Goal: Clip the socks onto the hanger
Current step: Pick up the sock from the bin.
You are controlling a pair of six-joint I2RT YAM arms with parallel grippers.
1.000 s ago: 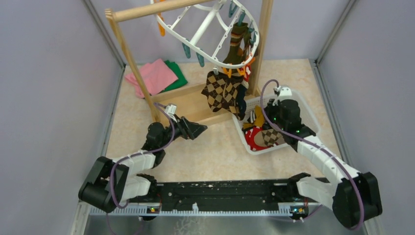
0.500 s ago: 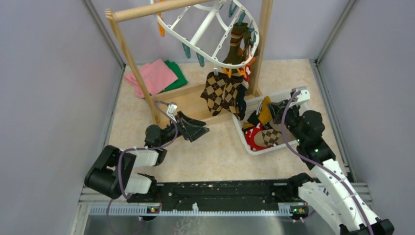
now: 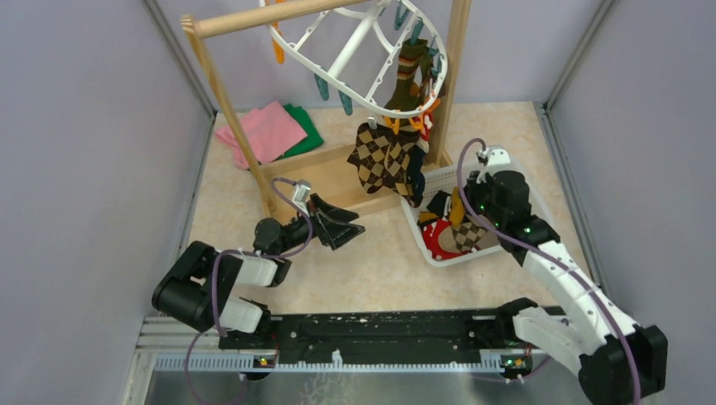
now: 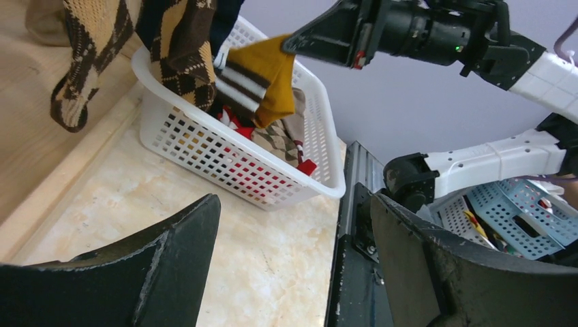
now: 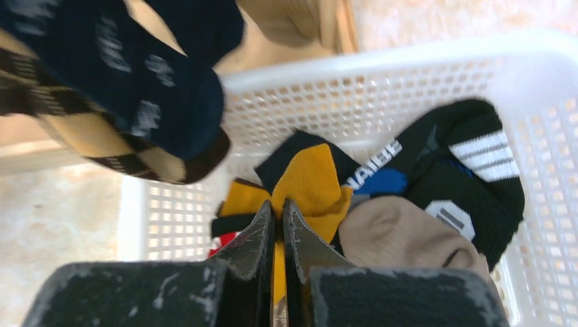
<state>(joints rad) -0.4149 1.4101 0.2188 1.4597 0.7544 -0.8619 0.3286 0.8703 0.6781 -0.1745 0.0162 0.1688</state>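
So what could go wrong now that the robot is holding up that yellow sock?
The right gripper pinches only a thin fold of the mustard yellow fabric sock, so it might drop into the white perforated plastic basket. Also, the brown argyle socks already clipped to the white oval plastic hanger dangle right beside it; lifting could bump or snag them.

Wooden pole rack [image 3: 223,101] on beige table [image 3: 380,270], white basket [image 4: 218,153] beside its base — pink cloth [image 3: 266,131], green cloth [image 3: 307,126] behind

We're shooting top-down from the near edge, left wrist looking low sideways, right wrist close above, all sharing the white basket [image 4: 225,160].
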